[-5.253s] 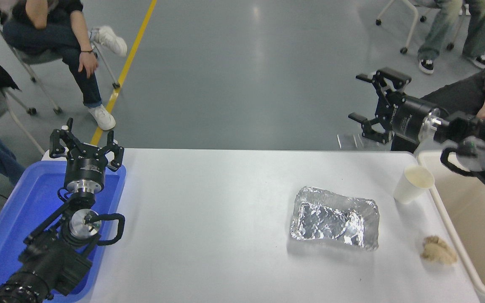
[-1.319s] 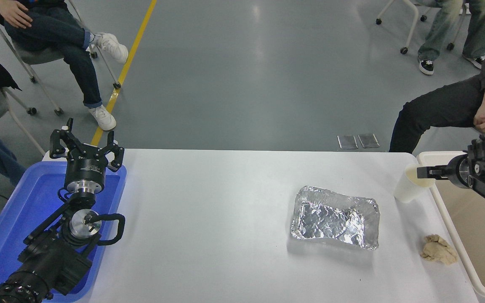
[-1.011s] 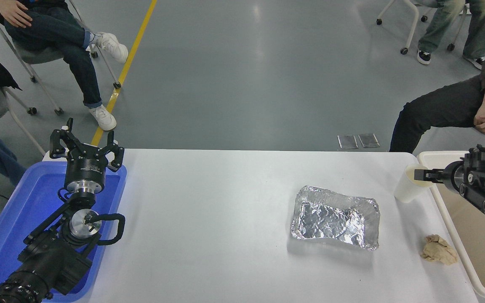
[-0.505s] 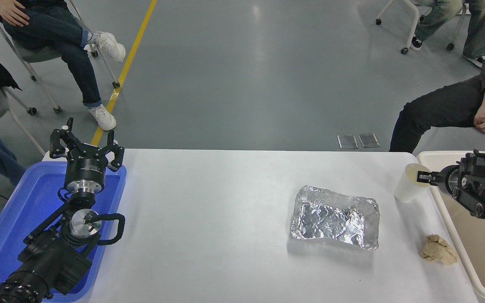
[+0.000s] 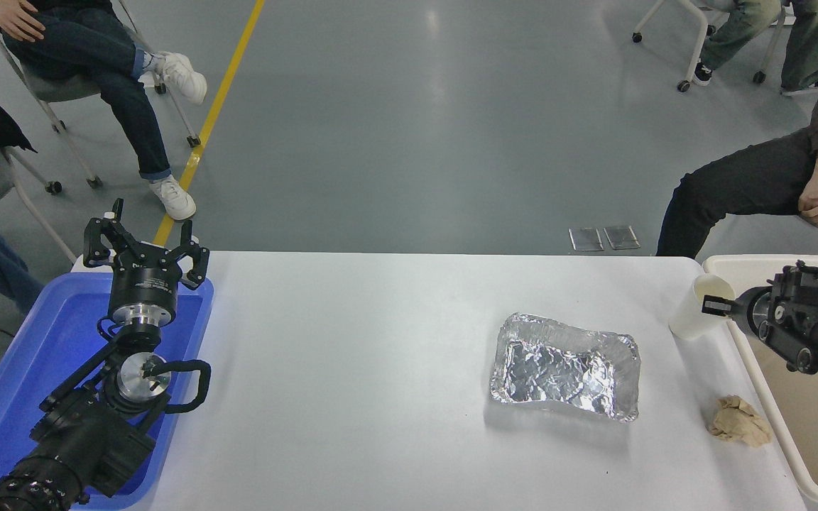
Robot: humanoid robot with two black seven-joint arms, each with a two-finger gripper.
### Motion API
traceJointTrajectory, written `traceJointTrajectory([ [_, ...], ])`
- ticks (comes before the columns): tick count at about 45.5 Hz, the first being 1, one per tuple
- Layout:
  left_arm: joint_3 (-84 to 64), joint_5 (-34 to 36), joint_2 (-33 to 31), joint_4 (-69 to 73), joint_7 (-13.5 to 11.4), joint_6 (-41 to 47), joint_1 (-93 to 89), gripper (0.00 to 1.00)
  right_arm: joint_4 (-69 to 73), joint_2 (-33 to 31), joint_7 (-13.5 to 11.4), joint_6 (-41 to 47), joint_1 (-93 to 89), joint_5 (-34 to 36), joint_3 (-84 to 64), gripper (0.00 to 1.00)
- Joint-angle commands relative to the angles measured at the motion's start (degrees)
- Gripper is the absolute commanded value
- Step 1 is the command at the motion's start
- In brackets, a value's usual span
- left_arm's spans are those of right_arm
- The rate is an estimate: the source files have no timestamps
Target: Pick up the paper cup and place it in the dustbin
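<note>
The paper cup is located at the right of the frame, beside the dustbin. Its right side is covered by the right gripper, whose grip cannot be judged. Thin, light, crushable walls are expected; gentle pressure is advised. The left gripper is parked, spread.

The right gripper covers the paper cup's right side, so its grip cannot be judged, while the dustbin runs off the right and bottom edges and the left arm is cut at the lower-left corner.
</note>
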Motion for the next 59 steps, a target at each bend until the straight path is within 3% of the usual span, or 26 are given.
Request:
traceJointTrajectory([
  [1, 0.0, 0.0, 0.0, -0.1, 0.0, 0.0, 0.0, 0.99, 2.2, -0.7, 0.1, 3.3, 3.9, 0.2, 0.2, 0.00],
  [22, 0.0, 0.0, 0.0, -0.1, 0.0, 0.0, 0.1, 0.99, 12.7, -15.1, 0.1, 28.4, 34.1, -3.2, -4.1, 0.00],
  [35, 0.0, 0.1, 0.0, -0.1, 0.0, 0.0, 0.1, 0.99, 18.7, -17.4, 0.1, 32.1, 51.2, -3.0, -16.0, 0.00],
  [51, 0.0, 0.1, 0.1, -0.1, 0.0, 0.0, 0.1, 0.99, 20.0, -17.2, -0.3, 32.5, 55.5, -3.1, -17.9, 0.00],
  [59, 0.0, 0.1, 0.1, -0.1, 0.0, 0.0, 0.1, 0.99, 19.7, -17.4, -3.3, 32.5, 55.0, -3.1, -18.0, 0.00],
])
